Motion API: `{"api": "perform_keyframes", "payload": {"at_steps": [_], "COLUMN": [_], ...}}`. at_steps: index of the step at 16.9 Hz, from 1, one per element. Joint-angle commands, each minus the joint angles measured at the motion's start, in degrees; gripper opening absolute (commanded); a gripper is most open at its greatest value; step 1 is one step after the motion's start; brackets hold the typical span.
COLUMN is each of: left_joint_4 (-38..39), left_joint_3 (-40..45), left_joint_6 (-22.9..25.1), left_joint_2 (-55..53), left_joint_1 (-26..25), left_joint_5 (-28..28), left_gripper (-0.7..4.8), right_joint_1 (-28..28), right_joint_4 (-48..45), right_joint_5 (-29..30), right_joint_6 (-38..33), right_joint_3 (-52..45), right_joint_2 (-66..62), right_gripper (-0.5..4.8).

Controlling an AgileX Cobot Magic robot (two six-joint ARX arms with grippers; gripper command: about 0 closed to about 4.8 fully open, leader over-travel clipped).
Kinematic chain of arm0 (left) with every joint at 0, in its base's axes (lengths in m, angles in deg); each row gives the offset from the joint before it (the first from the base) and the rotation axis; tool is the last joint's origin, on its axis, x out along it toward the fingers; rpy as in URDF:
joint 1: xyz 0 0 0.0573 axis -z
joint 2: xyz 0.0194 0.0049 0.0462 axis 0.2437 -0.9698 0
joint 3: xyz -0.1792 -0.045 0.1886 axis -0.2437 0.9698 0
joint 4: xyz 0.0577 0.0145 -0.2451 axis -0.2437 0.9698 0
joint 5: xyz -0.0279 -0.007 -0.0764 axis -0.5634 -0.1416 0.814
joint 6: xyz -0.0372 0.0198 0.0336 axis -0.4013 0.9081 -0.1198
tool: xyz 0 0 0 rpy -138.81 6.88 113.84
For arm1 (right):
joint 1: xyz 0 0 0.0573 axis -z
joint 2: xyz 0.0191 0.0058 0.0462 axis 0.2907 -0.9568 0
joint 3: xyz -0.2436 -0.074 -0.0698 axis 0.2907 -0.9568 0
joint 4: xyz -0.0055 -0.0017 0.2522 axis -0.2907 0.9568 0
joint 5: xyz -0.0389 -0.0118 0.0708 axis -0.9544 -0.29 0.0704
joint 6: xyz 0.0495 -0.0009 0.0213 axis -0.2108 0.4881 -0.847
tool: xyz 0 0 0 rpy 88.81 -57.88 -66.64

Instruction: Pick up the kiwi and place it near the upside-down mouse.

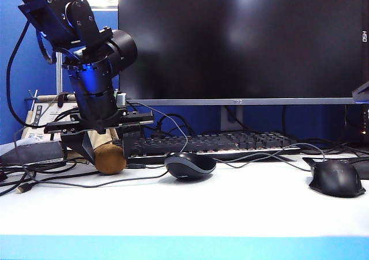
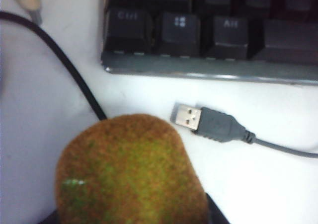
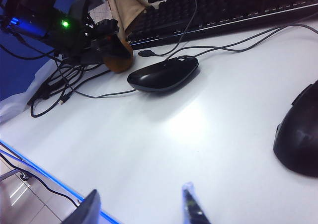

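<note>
two grippers, left gripper around kiwi, grip unclear, right gripper part open

The black keyboard in the left wrist view shows keys marked "Ctrl", a four-pane window logo and "Alt", with blurred letters on the row above, while the monitor bears small vertical lettering near its right edge, too small to read surely.

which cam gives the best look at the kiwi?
Left wrist view: the kiwi fills the foreground, fuzzy skin blurred, beside a loose USB plug. Exterior view shows it small, under the left gripper. Right wrist view shows it far off, partly hidden.
</note>
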Motion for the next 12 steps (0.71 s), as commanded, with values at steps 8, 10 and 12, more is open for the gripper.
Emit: {"api": "perform_keyframes", "payload": {"at_steps": [8,10,12], "left_joint_4": [-0.24,0.04,1.7], "left_joint_3": [-0.28,-0.22,-0.07], "left_joint_6": [6.54,7.08,11.56], "left_joint_2": [3.63,7.15,10.12], "left_joint_1": [0.04,0.09,1.51], "left_joint_5": [2.45,6.99,10.51], "left_gripper": [-0.05,-0.04,-0.05], "right_joint_1": [-0.07,-0.04,-0.04], "right_joint_4": [0.2,-0.5,-3.1], "right_joint_5": [-0.52,-3.13,-3.74], "right_joint_6": [0.26,0.24,0.24], "right_joint_3": [-0.15,-0.15,-0.15], "right_joint_2": [0.07,0.07,0.07], "right_gripper": [2.11,2.11,2.11]}}
